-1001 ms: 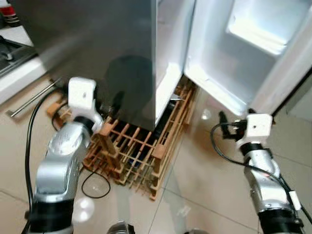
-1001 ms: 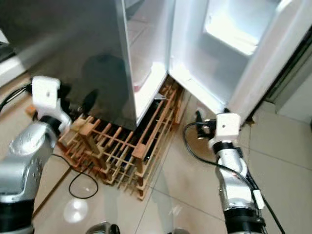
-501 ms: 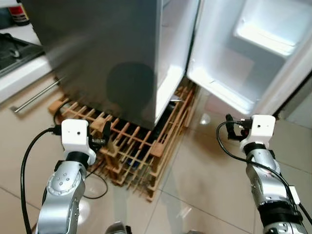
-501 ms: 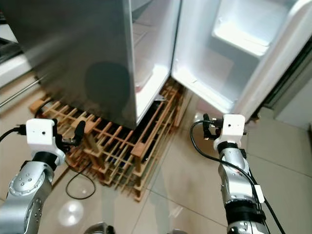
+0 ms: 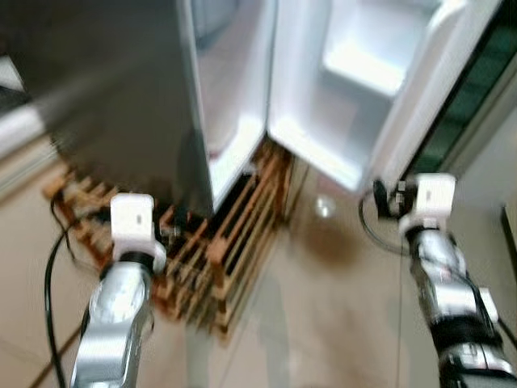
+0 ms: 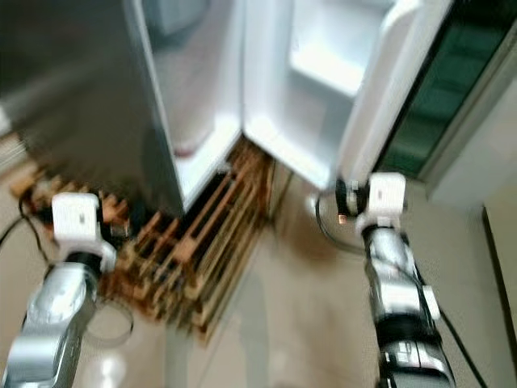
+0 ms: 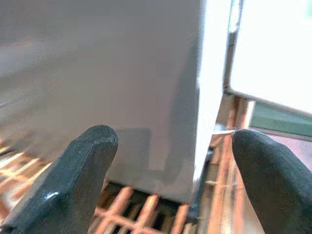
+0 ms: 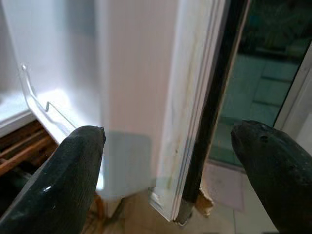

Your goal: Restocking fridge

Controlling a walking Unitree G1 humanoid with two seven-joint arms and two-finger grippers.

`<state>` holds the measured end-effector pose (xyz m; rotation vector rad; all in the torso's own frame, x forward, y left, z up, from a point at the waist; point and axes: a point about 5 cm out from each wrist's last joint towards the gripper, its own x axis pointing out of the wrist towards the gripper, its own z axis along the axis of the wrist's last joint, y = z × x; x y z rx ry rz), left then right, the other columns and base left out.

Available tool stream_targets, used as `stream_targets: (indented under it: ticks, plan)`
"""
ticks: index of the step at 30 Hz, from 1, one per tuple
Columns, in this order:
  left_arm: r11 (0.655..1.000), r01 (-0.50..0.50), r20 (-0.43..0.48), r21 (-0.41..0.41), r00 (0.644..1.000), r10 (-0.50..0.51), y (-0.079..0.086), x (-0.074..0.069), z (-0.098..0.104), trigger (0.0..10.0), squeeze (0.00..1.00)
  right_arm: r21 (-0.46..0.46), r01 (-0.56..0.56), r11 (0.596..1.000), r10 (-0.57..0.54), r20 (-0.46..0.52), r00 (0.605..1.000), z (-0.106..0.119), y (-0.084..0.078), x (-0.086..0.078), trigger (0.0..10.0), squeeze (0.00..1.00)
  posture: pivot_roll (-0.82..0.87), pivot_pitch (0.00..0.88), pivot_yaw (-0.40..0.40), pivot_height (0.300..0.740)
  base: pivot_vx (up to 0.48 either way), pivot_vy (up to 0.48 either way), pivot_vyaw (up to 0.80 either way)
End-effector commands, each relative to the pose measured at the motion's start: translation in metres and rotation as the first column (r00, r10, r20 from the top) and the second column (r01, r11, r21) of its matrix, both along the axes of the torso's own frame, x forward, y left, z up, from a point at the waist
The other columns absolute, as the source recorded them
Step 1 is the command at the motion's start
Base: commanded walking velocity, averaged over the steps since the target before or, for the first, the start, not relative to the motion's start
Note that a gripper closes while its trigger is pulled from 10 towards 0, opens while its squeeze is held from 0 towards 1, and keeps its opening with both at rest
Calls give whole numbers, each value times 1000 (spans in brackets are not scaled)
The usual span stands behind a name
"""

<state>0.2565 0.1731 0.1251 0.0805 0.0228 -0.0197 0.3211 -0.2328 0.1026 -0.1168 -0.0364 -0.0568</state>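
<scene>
The fridge stands on a wooden slatted pallet (image 5: 234, 242). Its grey side wall (image 5: 105, 89) is on the left and its door (image 5: 363, 73) is swung wide, showing white inner shelves. My left gripper (image 5: 174, 233) is low in front of the grey side wall, above the pallet; in the left wrist view its fingers (image 7: 73, 180) are spread with nothing between them. My right gripper (image 5: 380, 199) is just below the open door's outer edge, and its fingers (image 8: 63, 180) are also spread and empty. No food or bottle can be seen. The head views are blurred.
Beige floor tiles (image 5: 323, 307) stretch in front of the fridge and between my arms. A black cable (image 5: 50, 275) loops on the floor by my left arm. A dark glass door (image 5: 477, 89) stands right of the open fridge door. A pale counter edge (image 5: 16, 129) is at far left.
The whole picture has swung right and blurred, so the camera moved. My right gripper now sits closer under the open door's outer edge. Both grippers stay open and empty.
</scene>
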Motion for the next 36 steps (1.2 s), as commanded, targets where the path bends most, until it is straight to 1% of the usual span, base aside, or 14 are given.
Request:
stream_targets:
  ticks: [1,5,6,8,11,15,22,23,24,26,30,33,36]
  plan:
    - [999,-22,-1,30,1000,22,5,3,0,10000,0,0,-32,999,32,-9,999,-3,8,3,10000,0,11,0,-12,731,0,0,0]
    - [1000,-16,11,19,1000,16,4,6,2,10000,0,-27,-13,1000,13,-13,1000,-4,3,5,10000,0,10,0,-10,731,0,0,0]
    - [1000,-10,14,13,1000,10,2,6,2,10000,0,-39,5,999,-6,-25,1000,-4,-4,7,10000,0,8,0,-9,731,0,0,0]
    - [1000,-7,16,13,1000,7,1,6,2,10000,0,-46,11,999,-12,-27,1000,-4,-6,8,10000,0,10,0,-8,731,0,0,0]
    - [1000,0,22,20,1000,0,-1,6,3,10000,0,-75,49,996,-52,-35,998,-1,-18,11,10000,0,13,0,-8,731,0,0,0]
    - [1000,0,19,28,1000,0,0,6,2,10000,0,-98,83,992,-87,-42,995,1,-27,13,10000,0,18,0,-11,731,0,0,0]
    - [1000,-2,14,29,1000,1,1,5,2,10000,0,-148,207,967,-221,-85,972,2,-61,9,10000,0,18,0,-1,731,0,0,0]
    - [999,4,13,32,1000,-5,1,6,2,10000,0,-157,242,958,-258,-92,962,5,-71,8,10000,0,19,0,2,731,0,0,0]
    - [999,4,13,32,1000,-5,1,6,2,10000,0,-157,242,958,-258,-92,962,5,-71,8,10000,0,19,0,2,731,0,0,0]
    - [999,5,12,33,1000,-5,3,7,3,10000,0,-160,289,944,-307,-100,947,9,-81,7,10000,0,18,0,12,731,0,0,0]
    - [999,6,12,36,1000,-6,4,8,5,10000,0,-164,322,933,-340,-101,935,14,-87,9,10000,0,22,0,16,731,0,0,0]
    - [999,5,11,40,1000,-6,5,7,5,10000,0,-168,333,928,-352,-101,931,17,-88,11,10000,0,25,2,18,731,0,0,0]
    - [999,6,11,44,1000,-6,6,7,6,10000,0,-136,308,942,-322,-102,941,19,-81,16,10000,0,34,2,13,731,0,0,0]
